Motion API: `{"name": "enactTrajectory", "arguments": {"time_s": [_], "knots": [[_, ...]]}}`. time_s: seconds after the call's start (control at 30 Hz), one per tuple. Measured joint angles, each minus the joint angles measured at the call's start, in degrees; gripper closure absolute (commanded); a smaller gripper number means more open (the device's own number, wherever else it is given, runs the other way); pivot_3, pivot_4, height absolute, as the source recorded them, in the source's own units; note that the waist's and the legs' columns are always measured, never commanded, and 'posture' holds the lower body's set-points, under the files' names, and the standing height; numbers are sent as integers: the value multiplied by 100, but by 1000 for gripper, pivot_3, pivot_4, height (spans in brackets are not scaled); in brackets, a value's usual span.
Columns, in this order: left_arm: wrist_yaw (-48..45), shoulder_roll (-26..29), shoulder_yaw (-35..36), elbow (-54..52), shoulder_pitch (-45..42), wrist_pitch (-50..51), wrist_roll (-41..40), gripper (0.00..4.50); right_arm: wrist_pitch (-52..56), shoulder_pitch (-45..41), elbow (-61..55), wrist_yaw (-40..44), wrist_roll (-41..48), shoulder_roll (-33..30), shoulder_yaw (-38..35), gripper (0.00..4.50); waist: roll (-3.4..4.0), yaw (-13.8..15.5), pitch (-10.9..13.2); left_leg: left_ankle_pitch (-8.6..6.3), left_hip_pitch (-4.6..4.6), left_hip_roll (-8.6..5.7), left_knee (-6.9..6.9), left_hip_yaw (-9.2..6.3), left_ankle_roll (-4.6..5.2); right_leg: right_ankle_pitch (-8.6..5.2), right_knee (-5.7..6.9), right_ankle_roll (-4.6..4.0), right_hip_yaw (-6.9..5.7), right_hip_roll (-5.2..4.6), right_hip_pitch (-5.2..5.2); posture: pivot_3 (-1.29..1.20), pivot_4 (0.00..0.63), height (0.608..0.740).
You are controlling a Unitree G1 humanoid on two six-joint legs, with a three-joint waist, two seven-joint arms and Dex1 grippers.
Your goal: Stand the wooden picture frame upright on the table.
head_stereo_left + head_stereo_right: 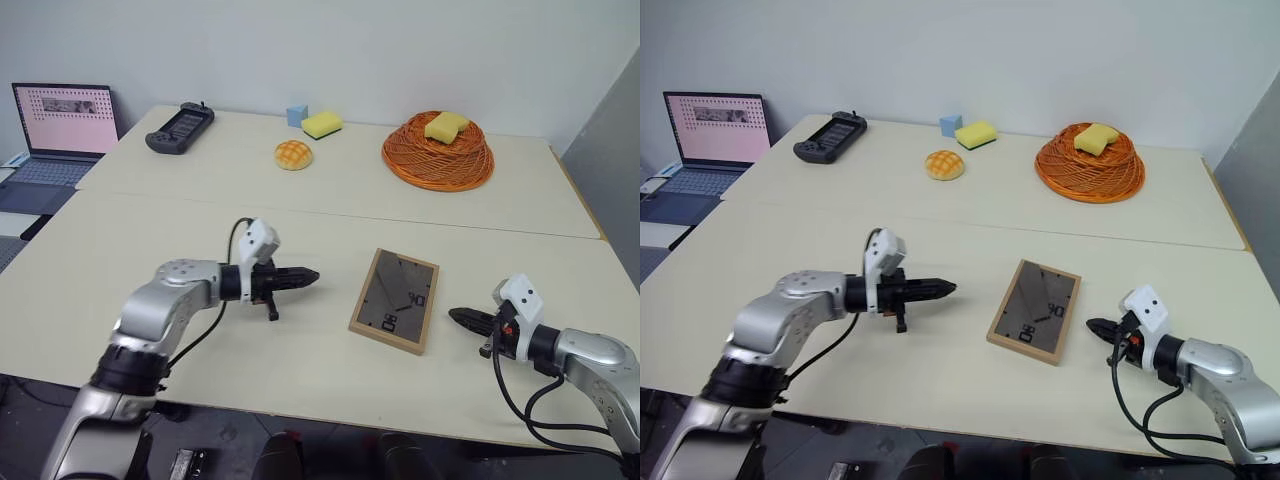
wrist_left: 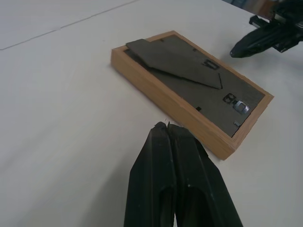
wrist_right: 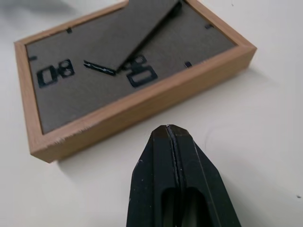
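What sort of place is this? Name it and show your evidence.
Probably a lab or office test room: an open laptop beside plain cream tables, a game controller, and mixed props such as an orange wicker basket.

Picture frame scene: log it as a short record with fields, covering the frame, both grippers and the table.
frame: wooden picture frame lies flat, dark backing up, stand not propped
left gripper: left gripper shut, beside the frame's left edge, apart from it
right gripper: right gripper shut, beside the frame's right edge, apart from it
table: table, cream, seam across
task state: frame not yet upright
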Motion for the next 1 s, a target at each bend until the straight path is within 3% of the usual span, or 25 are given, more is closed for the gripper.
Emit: {"name": "enactTrajectory", "arguments": {"time_s": [0.3, 0.47, 0.63, 1.0], "knots": [[-828, -800, -504, 2329, -1216, -1259, 894, 4480, 247, 204, -370, -447, -5, 228, -161, 4500, 0, -27, 0, 0, -1, 0, 2, 1, 1, 0, 8, 1, 4, 3, -3, 0, 150, 740], [-1191, -1214, -543, 3385, -1734, -1797, 1206, 4480, 286, -336, -139, -1273, -395, 685, -155, 4500, 0, -29, 0, 0, -6, -2, 5, 1, 1, 0, 13, 1, 3, 3, -8, 0, 150, 740], [-1710, -1130, -543, 3205, -1645, -1763, 1273, 4480, 201, -965, 483, -1959, -904, 1109, -99, 4500, 1, -48, 0, 1, -13, 1, 0, 0, 1, 0, 17, -1, 4, 5, -19, 0, 150, 740], [-1960, -591, -549, 1583, -496, -999, 1281, 4480, -112, -1700, 1488, -2130, -1364, 1553, 238, 4500, 9, -43, 1, 2, -23, -1, 6, -4, 1, 0, 25, -1, 3, 3, -27, 0, 150, 740]]}}
